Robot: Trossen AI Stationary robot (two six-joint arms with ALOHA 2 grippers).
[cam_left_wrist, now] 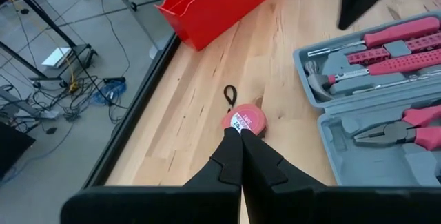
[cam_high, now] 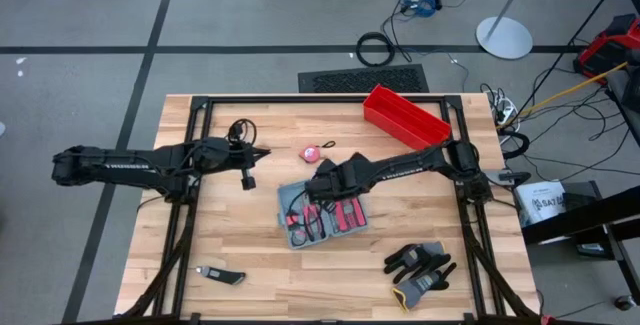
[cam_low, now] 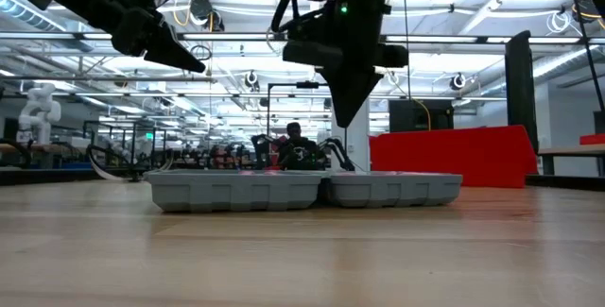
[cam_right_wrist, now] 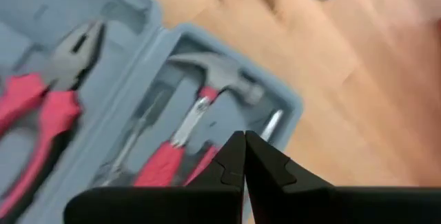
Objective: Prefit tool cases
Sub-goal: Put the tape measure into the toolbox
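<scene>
You have a pale wooden table [cam_high: 250, 245] with a dark frame, and the tool case [cam_high: 322, 213] lies open flat near its middle, both halves facing up. The red bin [cam_high: 405, 115] sits well apart, toward the far edge.

Judge the case as stiff moulded plastic, grey-blue, with rounded corners and a smooth, likely slippery shell. With tools seated it will be heavier than it looks and weighted unevenly. Take hold at a rim or outer wall, not at the hinge, and expect the free half to swing if you lift one side.

Inside, grey slots hold red-handled tools: a hammer [cam_right_wrist: 210, 89] with a steel head, pliers [cam_right_wrist: 48, 100] and ridged handles beside them.

Your right gripper [cam_right_wrist: 243, 156] hovers just above the hammer half, fingers pressed together and holding nothing. Your left gripper [cam_left_wrist: 240, 156] waits nearer the left side, likewise closed and empty, to the left of a small round pink tape measure [cam_left_wrist: 243, 121].

Dark gloves [cam_high: 420, 270] and a small knife-like tool [cam_high: 220, 276] lie near the front edge.
</scene>
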